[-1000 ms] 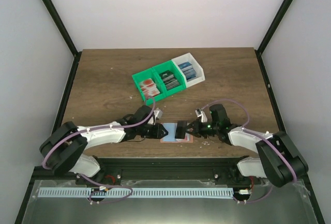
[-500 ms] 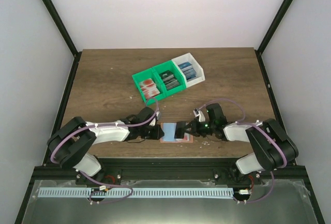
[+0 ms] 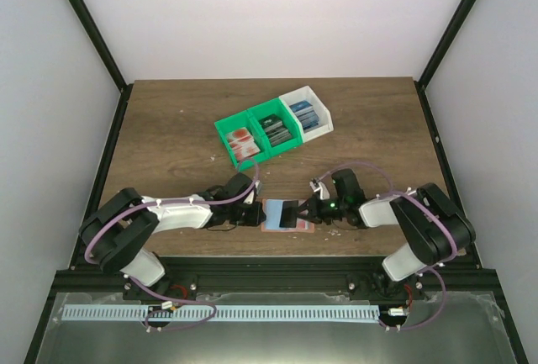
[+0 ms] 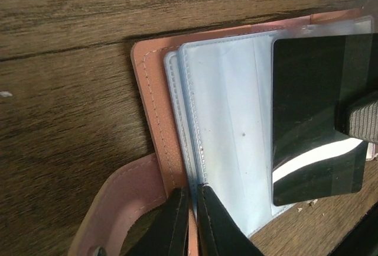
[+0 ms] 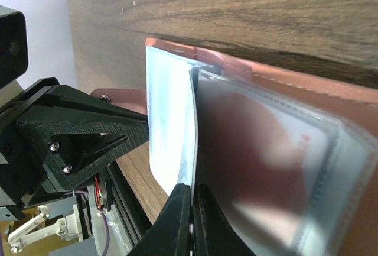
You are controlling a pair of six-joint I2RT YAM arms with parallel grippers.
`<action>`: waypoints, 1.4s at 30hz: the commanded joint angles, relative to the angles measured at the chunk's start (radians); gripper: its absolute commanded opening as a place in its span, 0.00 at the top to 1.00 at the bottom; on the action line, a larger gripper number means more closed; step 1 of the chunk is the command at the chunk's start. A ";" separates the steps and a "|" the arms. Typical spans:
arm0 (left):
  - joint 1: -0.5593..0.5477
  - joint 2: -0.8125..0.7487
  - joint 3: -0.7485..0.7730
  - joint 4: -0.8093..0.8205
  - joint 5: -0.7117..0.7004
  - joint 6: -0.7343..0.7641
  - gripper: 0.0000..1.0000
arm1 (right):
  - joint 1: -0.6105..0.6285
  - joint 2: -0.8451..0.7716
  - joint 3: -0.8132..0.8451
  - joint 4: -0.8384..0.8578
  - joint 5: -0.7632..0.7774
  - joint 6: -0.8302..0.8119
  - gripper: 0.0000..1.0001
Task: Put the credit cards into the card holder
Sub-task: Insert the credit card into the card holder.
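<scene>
Lower centre of the top view: the open card holder [image 3: 276, 213] lies on the table [image 3: 168, 129], its clear sleeves [image 4: 230, 120] pinched in my closed left claw [image 4: 192, 211], while my right claw [image 5: 192, 200] grips a dark credit card [image 4: 313, 108] overlapping them.

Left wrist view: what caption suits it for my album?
Left hand pinches the clear sleeve of the salmon leather card holder; a black white-striped plastic card lies over it.

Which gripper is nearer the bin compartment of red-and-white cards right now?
Left. The left gripper, pinching the card holder's left edge, lies only slightly right of the red-and-white cards; the right gripper, holding the black card, is much farther right.
</scene>
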 commanded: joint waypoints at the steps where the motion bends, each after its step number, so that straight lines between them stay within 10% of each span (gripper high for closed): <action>1: -0.007 0.040 0.005 -0.020 -0.024 0.006 0.92 | 0.027 0.034 0.027 0.038 -0.017 0.007 0.99; 42: -0.007 0.033 -0.019 -0.016 -0.028 0.002 0.91 | 0.150 0.161 0.061 0.235 0.046 0.210 0.97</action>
